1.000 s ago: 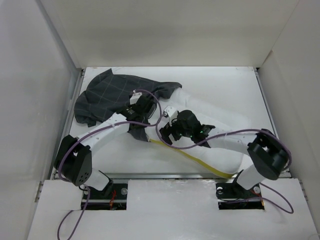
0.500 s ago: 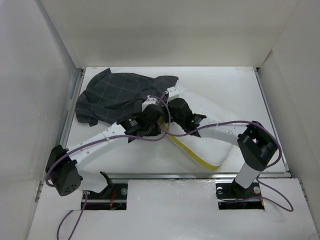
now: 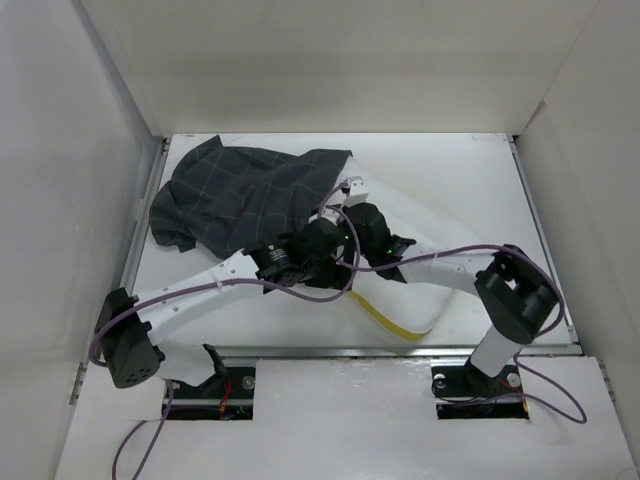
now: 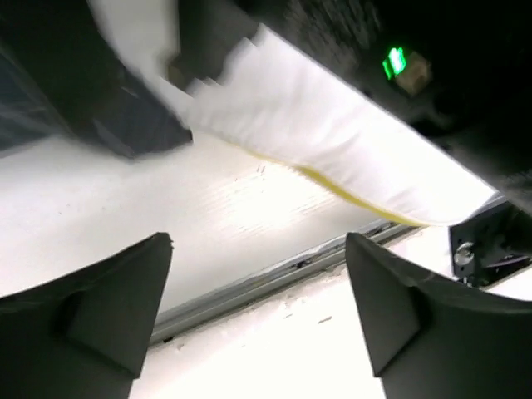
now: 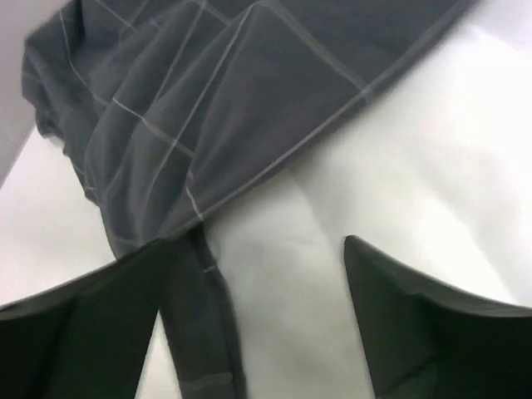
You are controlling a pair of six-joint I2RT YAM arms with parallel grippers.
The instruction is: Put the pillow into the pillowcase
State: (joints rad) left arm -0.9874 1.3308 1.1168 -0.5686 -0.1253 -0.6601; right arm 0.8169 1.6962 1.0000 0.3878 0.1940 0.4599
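The dark grid-check pillowcase (image 3: 235, 195) lies bunched at the far left, and its right edge is draped over the left end of the white pillow (image 3: 450, 228). The pillow's yellow piped edge (image 3: 395, 318) faces the near side. My right gripper (image 3: 348, 205) is open over the pillow where the pillowcase hem crosses it. In the right wrist view its gripper (image 5: 249, 332) has pillow (image 5: 399, 166) and a strip of pillowcase (image 5: 208, 108) between the jaws. My left gripper (image 3: 330, 265) is open and empty beside the pillow. In the left wrist view, the left gripper (image 4: 258, 324) points at the near table edge under the pillow (image 4: 332, 141).
White walls close in the table on three sides. A metal rail (image 3: 350, 350) runs along the near edge and also shows in the left wrist view (image 4: 266, 278). Purple cables loop off both arms near the grippers (image 3: 340, 290).
The left gripper swung right and toward the near side, next to the right wrist. The right gripper moved far-left. The pillowcase edge now reaches further right over the pillow, whose near corner shifted left.
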